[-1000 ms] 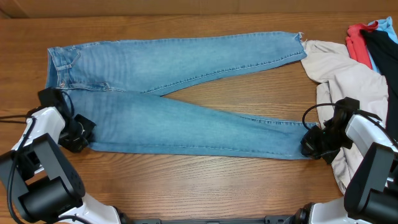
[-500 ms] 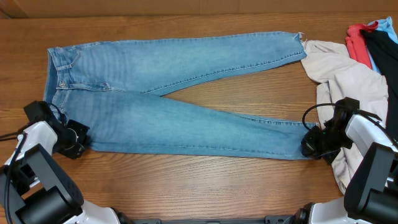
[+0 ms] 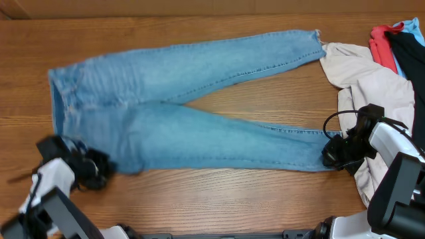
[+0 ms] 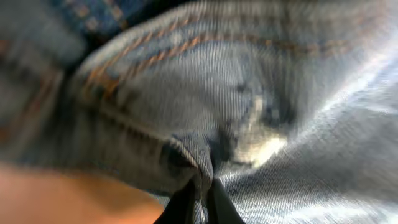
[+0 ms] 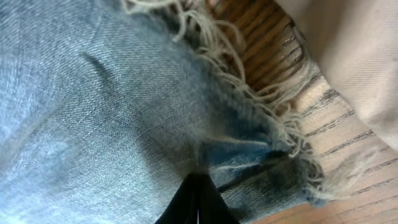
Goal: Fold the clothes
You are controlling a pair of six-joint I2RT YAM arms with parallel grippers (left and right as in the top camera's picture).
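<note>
Overhead: jeans [image 3: 133,113] lie flat on the table [image 3: 232,199], waist at the left, the two legs running right in an open V with bare wood between them. The far leg ends near the cream garment [image 3: 372,86]; the near leg ends at the right gripper [image 3: 334,154]. The waist end and the left gripper [image 3: 99,171] are blurred in this view, so the exact edge there is hard to read; the gripper sits at the near-left corner of the hip. Left wrist view: fingertips are closed at the bottom of frame with a ridge of denim pinched up between them, and orange seam stitching [image 4: 186,43] is visible above, so this is a firm hold on the jeans at the waist side. Right wrist view: fingertips meet on the denim just inside the frayed hem [image 5: 273,112], with wood and cream cloth beyond; I judge this gripper closed on the hem corner of the near leg. Red garment [image 3: 380,43] and black garment [image 3: 408,53] are at the far right, well apart from the work. Step in hand, as I read it: pulling the jeans straight and flat before folding, with both ends of the near edge gripped and no fold yet laid. The next move calls for letting go with the left gripper and taking a fresh hold, while the right gripper stays put. The V means the hem end will have farther to swing than the waist end when the fold comes. Watch that the right gripper does not drag the cream garment along.
</note>
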